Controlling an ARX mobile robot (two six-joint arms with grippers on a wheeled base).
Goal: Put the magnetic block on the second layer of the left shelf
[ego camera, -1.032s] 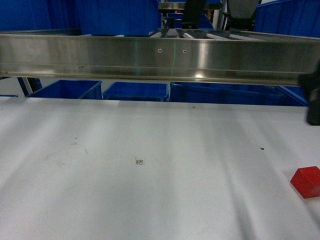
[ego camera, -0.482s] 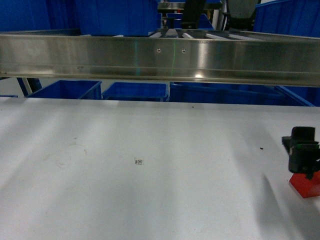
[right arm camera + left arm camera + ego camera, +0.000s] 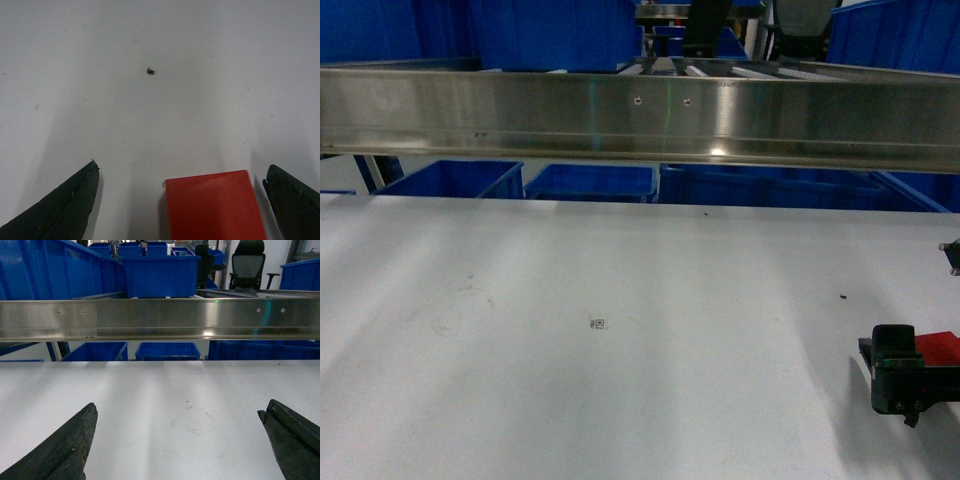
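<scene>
head view: the right gripper (image 3: pixel 905 385), black, sits low at the right edge of the flat white tabletop (image 3: pixel 620 380), with a sliver of the small glossy red magnetic block (image 3: pixel 937 346) showing just behind it.
block: rests on the tabletop near its right edge; in the right wrist view the red block (image 3: pixel 212 206) lies between the two dark fingers (image 3: pixel 60 207), closer to the right-hand one, with white surface visible on both sides.
right claw: spread wide around the block, not pinching it.
left claw: the left gripper (image 3: pixel 180 440) is spread wide over bare tabletop, holding nothing.
shelf: a shiny stainless-steel rack rail (image 3: pixel 640 115) crosses beyond the far edge of the tabletop, white roller tracks (image 3: pixel 720 70) behind it.
crates: large blue plastic crates (image 3: pixel 590 182) stand below the rail and another (image 3: pixel 160 275) above it.
mark: a small dark speck (image 3: pixel 150 70) on the surface ahead of the block.
</scene>
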